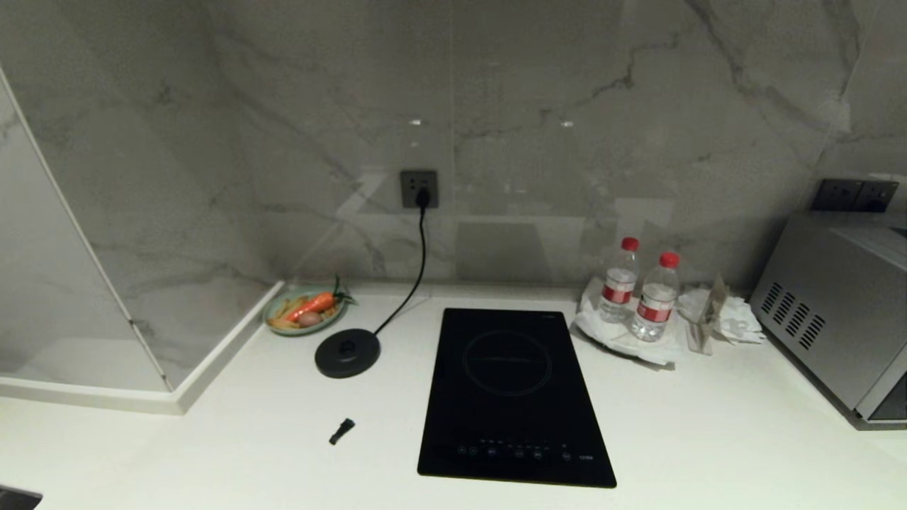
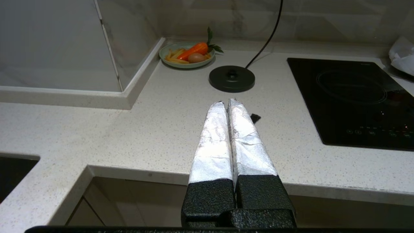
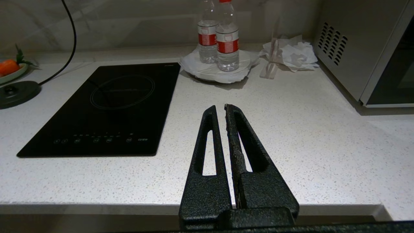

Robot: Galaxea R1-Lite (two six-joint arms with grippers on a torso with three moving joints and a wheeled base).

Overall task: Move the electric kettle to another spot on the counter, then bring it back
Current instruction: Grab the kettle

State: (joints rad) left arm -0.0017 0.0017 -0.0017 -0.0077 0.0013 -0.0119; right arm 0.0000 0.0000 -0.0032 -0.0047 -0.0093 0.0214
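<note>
The electric kettle is out of view in every frame. The white speckled counter (image 1: pixel 708 425) carries only the kettle's flat round black base disc (image 1: pixel 347 353), whose cord runs up to a wall socket (image 1: pixel 419 188). My left gripper (image 2: pixel 226 102), its fingers wrapped in foil, hangs shut and empty over the counter's (image 2: pixel 145 129) front edge, short of the base disc (image 2: pixel 232 78). Right of the hob, my right gripper (image 3: pixel 220 106) hovers shut and empty above the counter (image 3: pixel 307 129). Neither gripper shows in the head view.
A black induction hob (image 1: pixel 514 397) lies mid-counter. A small black piece (image 1: pixel 341 431) lies in front of the base disc. A green plate of carrot and food (image 1: pixel 305 309) sits at the back left, two water bottles (image 1: pixel 638 294) and crumpled paper at the back right, a silver oven (image 1: pixel 836 312) far right.
</note>
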